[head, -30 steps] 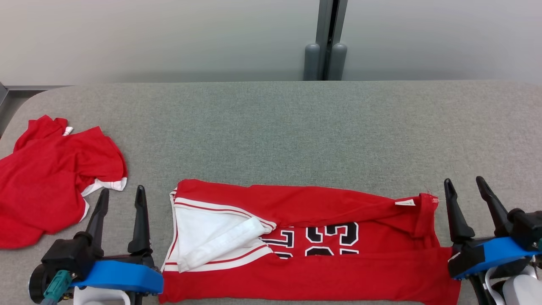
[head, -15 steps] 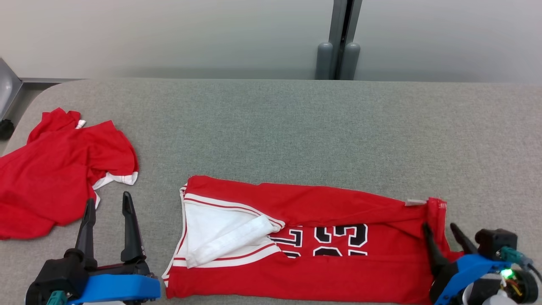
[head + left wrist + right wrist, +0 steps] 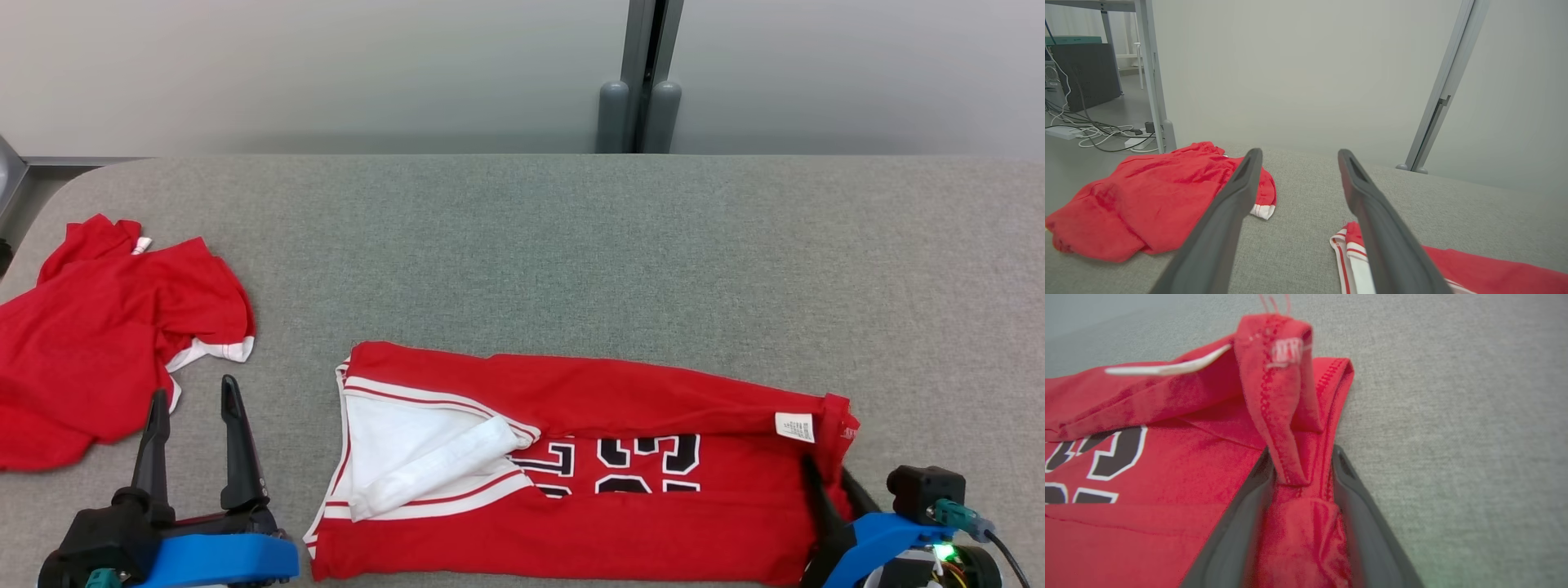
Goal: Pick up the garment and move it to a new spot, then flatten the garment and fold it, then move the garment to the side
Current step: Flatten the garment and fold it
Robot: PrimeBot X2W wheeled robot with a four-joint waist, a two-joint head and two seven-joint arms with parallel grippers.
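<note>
Garments counted: two. A red jersey (image 3: 571, 523), folded into a long band, was laid along the near side of the counter (image 3: 571, 245). A second red garment (image 3: 106, 351), crumpled, was seen well off the jersey's collar end.

Grippers counted: two. The left gripper (image 3: 193, 390) was found spread wide and empty, between the jersey's collar end and the crumpled garment, touching neither. The right gripper (image 3: 1302, 457) was set at the jersey's hem end, and a bunched fold of the hem lay between its closing fingers (image 3: 1239, 522).

Hard to make out: the jersey's black numerals were half covered by the fold. Its near edge was only just inside the head view. Print on the care label (image 3: 794, 426) could not be read. The second garment was cut off in the head view.

Surface: grey woven cloth. Beyond the jersey, a pale wall (image 3: 326, 73) and a grey post (image 3: 641, 73) were noted. Cables (image 3: 1098, 134) were seen on the floor (image 3: 1069, 163) past the crumpled garment.
</note>
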